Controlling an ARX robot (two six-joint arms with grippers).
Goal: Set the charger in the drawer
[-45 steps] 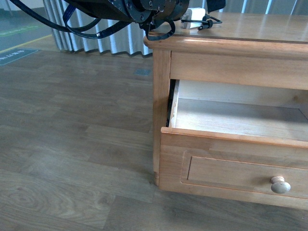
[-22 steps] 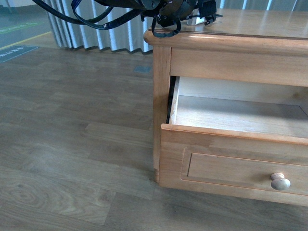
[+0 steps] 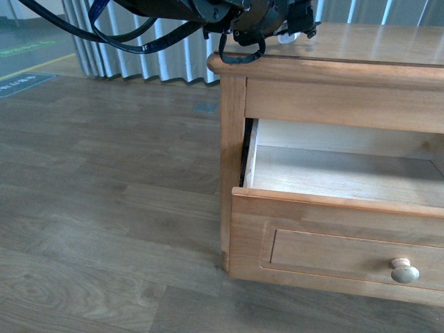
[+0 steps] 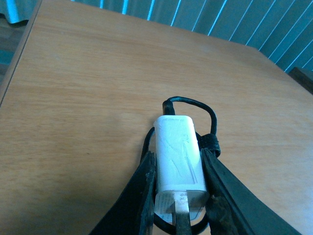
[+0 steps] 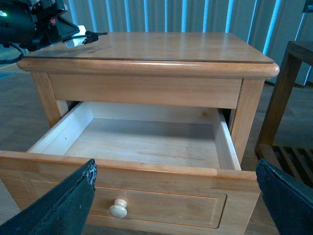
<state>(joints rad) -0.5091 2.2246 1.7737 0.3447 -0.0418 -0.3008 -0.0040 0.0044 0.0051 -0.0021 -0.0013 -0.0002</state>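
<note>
The white charger [image 4: 178, 152] lies on the nightstand top [image 4: 98, 98] with its black cable looped beside it. My left gripper [image 4: 179, 164] is shut on it, one finger pressed to each side. In the front view the left gripper [image 3: 291, 26] is over the top's left rear part, and only a bit of the charger [image 3: 286, 38] shows; it also shows in the right wrist view [image 5: 74, 42]. The drawer [image 5: 146, 142] is pulled out, its pale inside bare, with a round knob [image 5: 118, 208]. My right gripper [image 5: 176, 196] is open in front of the drawer front.
The drawer [image 3: 333, 243] juts out from the nightstand in the front view. A darker wooden slatted piece [image 5: 288, 98] stands beside the nightstand. Pale curtains [image 3: 139, 48] hang behind. The wood floor [image 3: 104, 208] lies to the left.
My left gripper has come down from above the nightstand's top and has closed around the charger, which lay free a second ago. The drawer has stayed open.
</note>
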